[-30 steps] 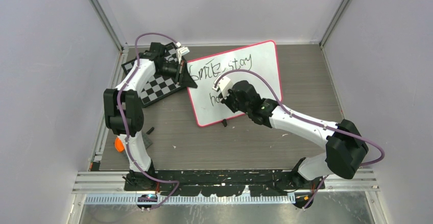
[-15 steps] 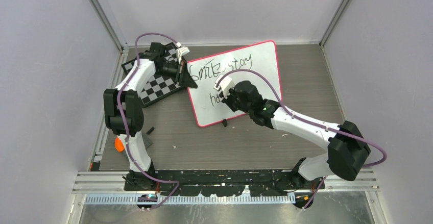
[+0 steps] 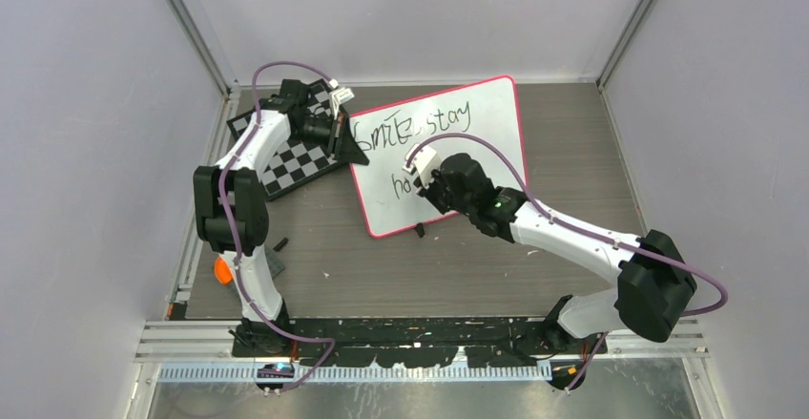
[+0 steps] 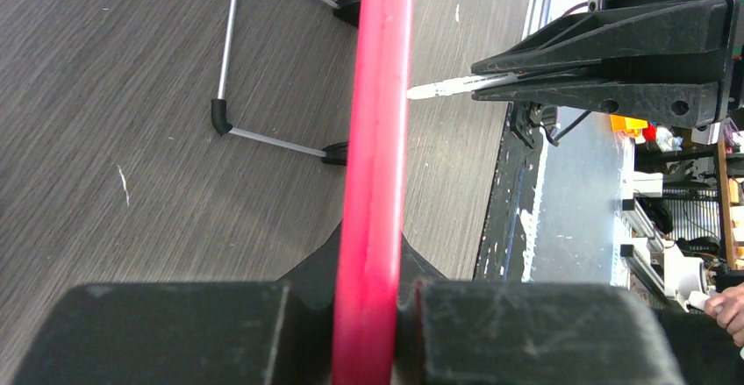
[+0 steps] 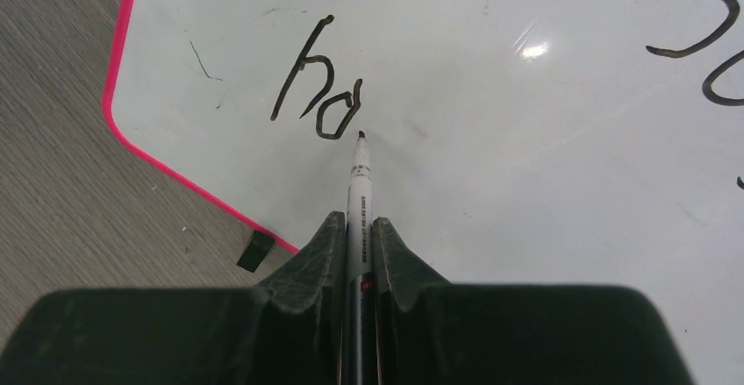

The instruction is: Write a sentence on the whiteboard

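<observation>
The whiteboard point(image 3: 487, 128) with its pink-red frame is held tilted above the table; its surface fills the right wrist view point(image 5: 526, 183). The sentence point(image 3: 410, 128) reads "Smile, stay" on the top line and "ho" point(image 5: 316, 87) on the second. My left gripper point(image 3: 345, 137) is shut on the whiteboard's frame point(image 4: 377, 139) at its left edge. My right gripper point(image 3: 426, 185) is shut on a white marker point(image 5: 359, 192), whose black tip sits on the board just right of the "o". The marker also shows in the left wrist view point(image 4: 447, 88).
A black-and-white chessboard point(image 3: 296, 157) lies left of the whiteboard under the left arm. A small black foot point(image 3: 419, 230) sits at the board's near edge, also in the right wrist view point(image 5: 256, 250). An orange object point(image 3: 222, 270) lies by the left wall.
My right arm has shifted slightly to the right, with the marker tip still close to the "ho". The left arm has not moved.
</observation>
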Available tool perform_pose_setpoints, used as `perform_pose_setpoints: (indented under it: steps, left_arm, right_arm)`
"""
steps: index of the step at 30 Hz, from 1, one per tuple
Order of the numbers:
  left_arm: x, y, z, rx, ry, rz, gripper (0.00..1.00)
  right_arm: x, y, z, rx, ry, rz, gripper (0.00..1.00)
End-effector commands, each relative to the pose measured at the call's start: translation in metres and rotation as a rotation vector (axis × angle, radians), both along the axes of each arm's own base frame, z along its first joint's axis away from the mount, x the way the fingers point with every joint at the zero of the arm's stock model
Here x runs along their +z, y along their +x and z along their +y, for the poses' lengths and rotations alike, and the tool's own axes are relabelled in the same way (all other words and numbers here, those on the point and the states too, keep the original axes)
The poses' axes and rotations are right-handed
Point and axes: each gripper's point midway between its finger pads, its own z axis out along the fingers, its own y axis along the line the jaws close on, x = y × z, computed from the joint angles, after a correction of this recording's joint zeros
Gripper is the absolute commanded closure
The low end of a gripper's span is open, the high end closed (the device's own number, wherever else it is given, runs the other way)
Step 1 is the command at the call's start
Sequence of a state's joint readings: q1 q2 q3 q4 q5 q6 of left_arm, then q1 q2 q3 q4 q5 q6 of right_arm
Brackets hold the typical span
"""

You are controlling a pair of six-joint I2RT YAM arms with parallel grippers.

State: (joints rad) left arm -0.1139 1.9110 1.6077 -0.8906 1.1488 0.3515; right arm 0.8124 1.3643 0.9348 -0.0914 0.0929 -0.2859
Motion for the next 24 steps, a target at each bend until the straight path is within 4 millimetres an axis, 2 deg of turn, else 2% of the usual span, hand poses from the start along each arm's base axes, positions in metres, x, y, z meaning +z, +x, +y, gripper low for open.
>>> perform_pose_setpoints:
  steps: [1,14,18,24]
  left_arm:
    - [-0.002,0.004,0.006,0.023,0.057,-0.013,1.00]
    - [-0.003,0.004,0.007,0.026,0.059,-0.009,1.00]
    - [-0.004,0.004,0.006,0.024,0.061,-0.011,1.00]
    - [-0.004,0.005,0.006,0.024,0.059,-0.010,1.00]
  right_arm:
    - [0.018,0.007,0.003,-0.012,0.027,-0.039,1.00]
    - [0.021,0.017,0.012,-0.025,0.041,-0.053,1.00]
    - [0.021,0.023,0.008,-0.056,0.020,-0.068,1.00]
    - [0.032,0.034,-0.001,-0.125,0.019,-0.128,1.00]
